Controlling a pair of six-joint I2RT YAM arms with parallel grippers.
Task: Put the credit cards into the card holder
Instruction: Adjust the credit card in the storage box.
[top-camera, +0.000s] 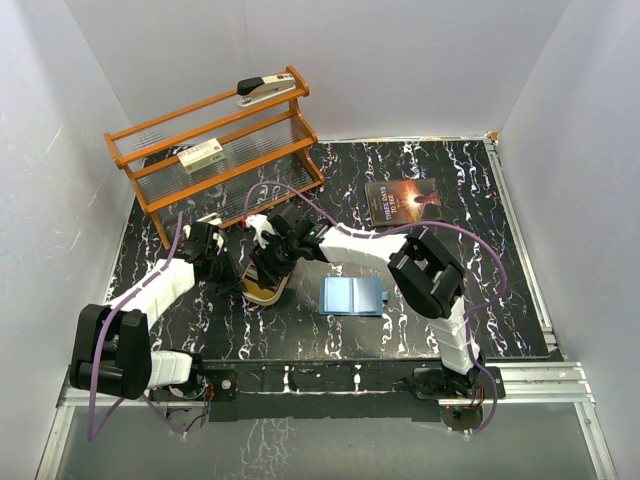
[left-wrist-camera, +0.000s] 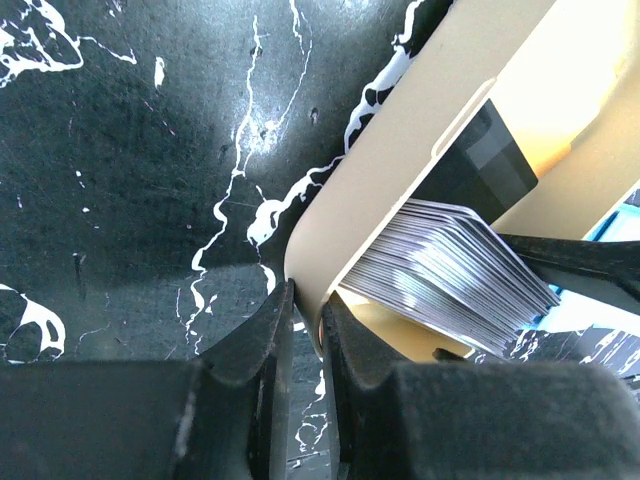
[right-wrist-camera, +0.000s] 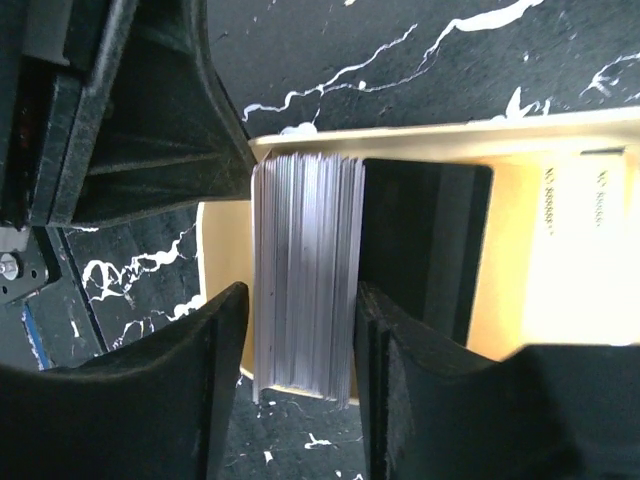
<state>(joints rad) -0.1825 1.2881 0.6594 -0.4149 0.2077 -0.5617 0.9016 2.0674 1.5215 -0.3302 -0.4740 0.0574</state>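
Note:
A thick stack of greyish-white credit cards (right-wrist-camera: 305, 260) stands on edge at the end of a tan wooden tray (right-wrist-camera: 440, 135). My right gripper (right-wrist-camera: 302, 300) straddles the stack and is closing on its two faces. The stack also shows tilted in the left wrist view (left-wrist-camera: 450, 270). A dark card (right-wrist-camera: 425, 240) leans just behind it. My left gripper (left-wrist-camera: 305, 305) is shut on the tray's rounded rim (left-wrist-camera: 400, 130), one finger inside and one outside. The blue card holder (top-camera: 352, 296) lies flat to the right of the tray (top-camera: 265, 291). Both grippers (top-camera: 232, 270) (top-camera: 272, 260) meet over the tray.
An orange wooden shelf (top-camera: 215, 150) stands at the back left with a stapler (top-camera: 265, 90) on top and a white-green box (top-camera: 201, 155) on a lower level. A dark book with an orange glow (top-camera: 403, 200) lies at the back right. A white printed card (right-wrist-camera: 585, 200) lies in the tray.

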